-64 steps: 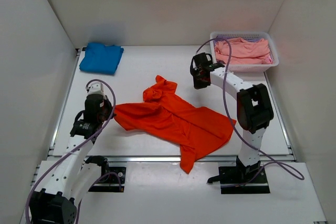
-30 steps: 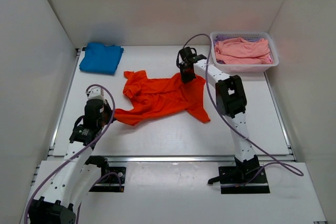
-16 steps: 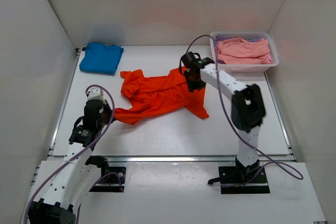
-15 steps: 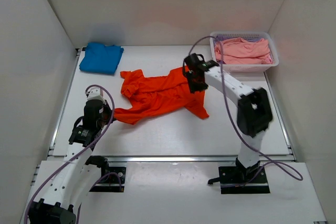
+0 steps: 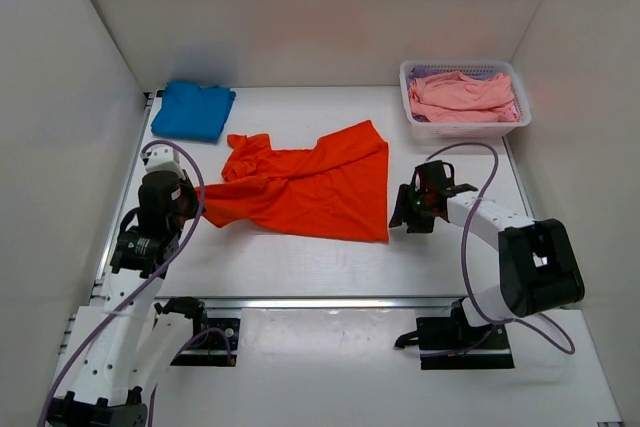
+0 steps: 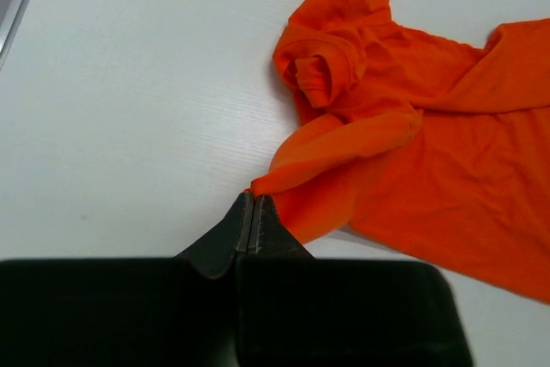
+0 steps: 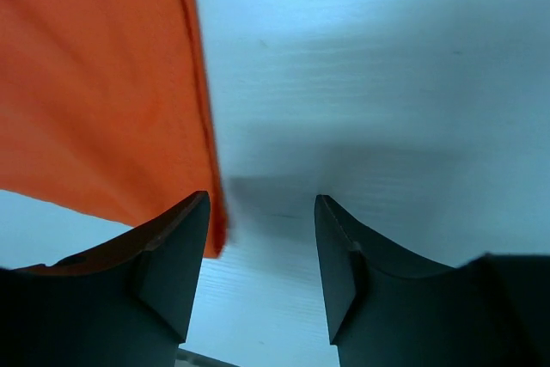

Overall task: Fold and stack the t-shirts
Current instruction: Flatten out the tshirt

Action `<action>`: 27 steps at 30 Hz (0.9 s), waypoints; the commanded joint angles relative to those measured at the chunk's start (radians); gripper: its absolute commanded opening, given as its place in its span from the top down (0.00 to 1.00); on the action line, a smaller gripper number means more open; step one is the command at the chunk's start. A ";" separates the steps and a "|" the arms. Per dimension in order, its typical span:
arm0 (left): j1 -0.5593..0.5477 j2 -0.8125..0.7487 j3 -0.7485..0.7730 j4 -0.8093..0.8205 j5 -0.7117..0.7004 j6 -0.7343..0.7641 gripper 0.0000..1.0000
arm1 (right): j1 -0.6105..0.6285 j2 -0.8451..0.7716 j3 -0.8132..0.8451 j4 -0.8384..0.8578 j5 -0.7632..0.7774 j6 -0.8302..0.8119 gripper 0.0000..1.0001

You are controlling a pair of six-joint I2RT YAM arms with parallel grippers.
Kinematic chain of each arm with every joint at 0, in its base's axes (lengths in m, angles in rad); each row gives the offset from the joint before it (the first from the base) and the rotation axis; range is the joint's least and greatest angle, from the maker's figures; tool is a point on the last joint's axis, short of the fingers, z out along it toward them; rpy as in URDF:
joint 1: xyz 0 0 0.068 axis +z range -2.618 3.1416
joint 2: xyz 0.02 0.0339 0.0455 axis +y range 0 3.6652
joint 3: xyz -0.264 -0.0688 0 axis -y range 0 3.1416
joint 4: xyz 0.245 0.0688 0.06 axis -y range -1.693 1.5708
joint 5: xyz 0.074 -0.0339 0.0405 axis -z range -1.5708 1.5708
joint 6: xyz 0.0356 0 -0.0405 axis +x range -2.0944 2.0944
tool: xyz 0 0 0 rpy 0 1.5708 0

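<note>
Left gripper (image 6: 249, 205): jaws closed, pinching a pointed corner of the orange shirt (image 6: 404, 169) at the fingertips. From that corner the cloth runs away from the gripper. It is bunched and rolled at a sleeve, then flatter further out.

Right gripper (image 7: 260, 229): jaws apart, holding nothing, low over bare table (image 7: 361, 83). The orange shirt's side edge lies just beside one finger (image 7: 168, 255). Whether cloth and finger touch cannot be told.

In the top view the orange shirt lies spread across the middle of the table, between the two grippers. Its left end is crumpled. Its right part is flat, with a straight edge toward the right gripper.

Blue shirt (image 5: 192, 109): folded, at the far left corner, beyond the left gripper and near the orange shirt's crumpled end.

Pink shirts (image 5: 462, 95): heaped in the basket (image 5: 465, 130) at the far right corner, well apart from the right gripper.
</note>
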 commanded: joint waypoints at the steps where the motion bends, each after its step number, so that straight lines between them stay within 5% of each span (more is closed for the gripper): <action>1: -0.001 -0.002 0.007 -0.033 -0.042 0.023 1.00 | -0.012 -0.055 -0.016 0.201 -0.098 0.140 0.50; 6: -0.001 -0.008 -0.013 -0.034 -0.031 0.023 1.00 | 0.014 -0.100 -0.090 0.264 -0.106 0.262 0.47; 12: 0.004 -0.013 -0.037 -0.010 -0.010 0.015 1.00 | 0.052 -0.189 -0.228 0.294 -0.087 0.394 0.30; 17: 0.008 -0.025 -0.054 -0.002 0.002 0.012 1.00 | 0.074 -0.169 -0.269 0.352 -0.110 0.417 0.31; 19: 0.007 -0.030 -0.066 0.001 0.008 0.011 1.00 | 0.086 -0.134 -0.256 0.364 -0.107 0.419 0.34; 21: 0.002 -0.025 -0.069 0.002 0.007 0.009 1.00 | 0.098 -0.106 -0.239 0.369 -0.122 0.421 0.49; 25: 0.010 -0.030 -0.079 0.005 0.021 0.012 1.00 | 0.129 -0.097 -0.231 0.364 -0.118 0.443 0.52; 27: 0.010 -0.033 -0.092 0.012 0.034 0.000 1.00 | 0.121 -0.100 -0.260 0.393 -0.130 0.453 0.77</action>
